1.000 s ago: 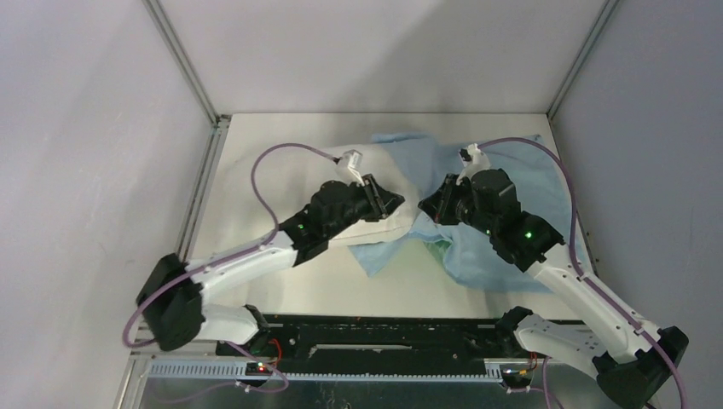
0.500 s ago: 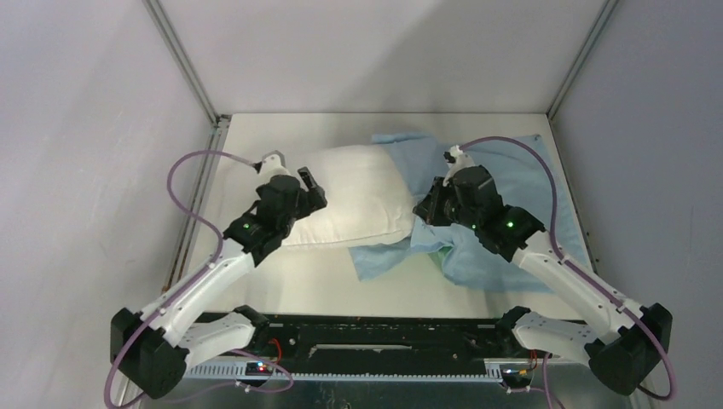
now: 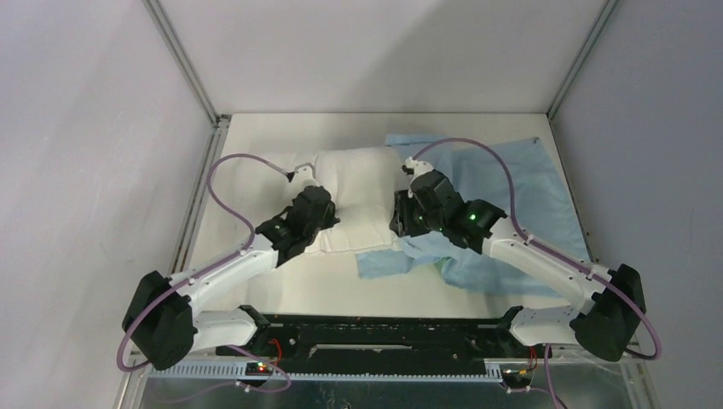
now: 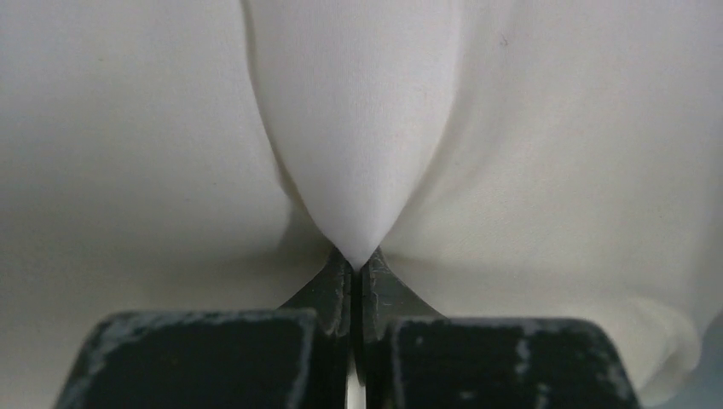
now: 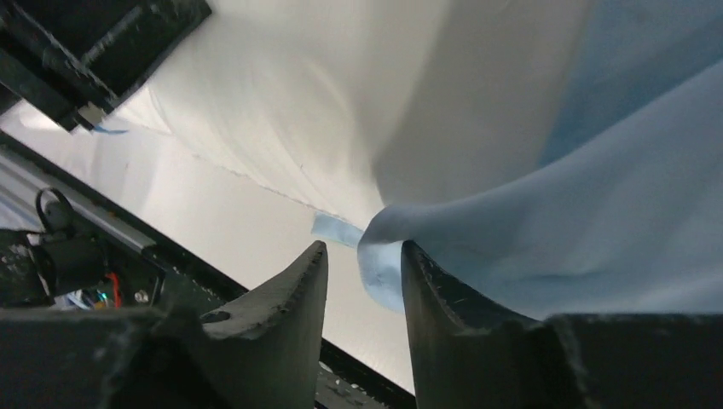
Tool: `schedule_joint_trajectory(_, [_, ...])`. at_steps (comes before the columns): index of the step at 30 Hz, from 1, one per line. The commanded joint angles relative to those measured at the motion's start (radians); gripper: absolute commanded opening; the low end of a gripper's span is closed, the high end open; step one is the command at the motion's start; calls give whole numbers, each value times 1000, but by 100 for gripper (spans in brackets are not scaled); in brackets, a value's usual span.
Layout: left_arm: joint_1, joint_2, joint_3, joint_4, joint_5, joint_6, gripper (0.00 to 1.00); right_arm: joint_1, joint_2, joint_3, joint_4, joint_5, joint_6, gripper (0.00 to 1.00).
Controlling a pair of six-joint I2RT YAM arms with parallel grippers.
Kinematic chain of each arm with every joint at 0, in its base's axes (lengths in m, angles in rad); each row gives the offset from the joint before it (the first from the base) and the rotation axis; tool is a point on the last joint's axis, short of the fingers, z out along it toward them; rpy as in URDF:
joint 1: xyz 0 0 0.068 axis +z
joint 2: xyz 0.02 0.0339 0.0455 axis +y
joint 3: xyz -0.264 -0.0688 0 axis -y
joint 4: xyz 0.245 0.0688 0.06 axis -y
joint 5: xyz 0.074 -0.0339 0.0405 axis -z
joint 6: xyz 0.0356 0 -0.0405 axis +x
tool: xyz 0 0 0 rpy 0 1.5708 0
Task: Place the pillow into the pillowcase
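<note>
The cream pillow [image 3: 362, 192] lies flat mid-table. The light blue pillowcase [image 3: 511, 179] is spread to its right, with a part tucked under the pillow's near right corner [image 3: 384, 260]. My left gripper [image 3: 324, 215] rests on the pillow's left part. In the left wrist view it [image 4: 356, 262] is shut on a pinched fold of the pillow [image 4: 358, 128]. My right gripper [image 3: 399, 223] is at the pillow's right edge. In the right wrist view it [image 5: 362, 251] is open, and the pillowcase [image 5: 597, 196] lies behind its right finger with the hem hanging between the jaws, beside the pillow [image 5: 281, 102].
Grey enclosure walls stand close on the left, back and right. A metal rail [image 3: 200, 183] runs along the table's left edge. The black base rail [image 3: 384, 328] lies at the near edge. The left arm's purple cable [image 3: 234, 170] loops over the table's left part.
My left gripper went from the pillow's right part to its left edge, then onto its left part and pinched it. My right gripper moved left to the pillow's right edge.
</note>
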Motion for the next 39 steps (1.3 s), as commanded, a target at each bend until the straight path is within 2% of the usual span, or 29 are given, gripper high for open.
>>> schedule_joint_trajectory(1, [-17, 6, -73, -39, 73, -35, 0, -21, -51, 141, -49, 65, -79, 48])
schedule_joint_trajectory(3, [-17, -3, -80, -34, 79, -33, 0, -26, -59, 192, -67, 95, -99, 57])
schedule_joint_trajectory(5, [-17, -10, -89, -29, 89, -31, 0, -47, -49, 241, -78, 131, -120, 59])
schedule_joint_trajectory(13, [-16, -36, -119, -6, 119, -27, 0, -162, 129, 348, -99, 196, -216, 53])
schedule_joint_trajectory(23, [-17, -49, -131, 1, 130, -23, 0, -177, 301, 431, -125, 323, -245, 47])
schedule_joint_trajectory(29, [-17, -57, -137, -1, 131, -17, 0, -184, 357, 453, -127, 410, -245, 36])
schedule_joint_trajectory(35, [-17, -58, -132, 7, 146, 13, 0, -163, 441, 577, -158, 413, -258, 0])
schedule_joint_trajectory(39, [-29, -65, -134, 57, 188, 31, 0, -124, 504, 782, -199, 302, -224, 0])
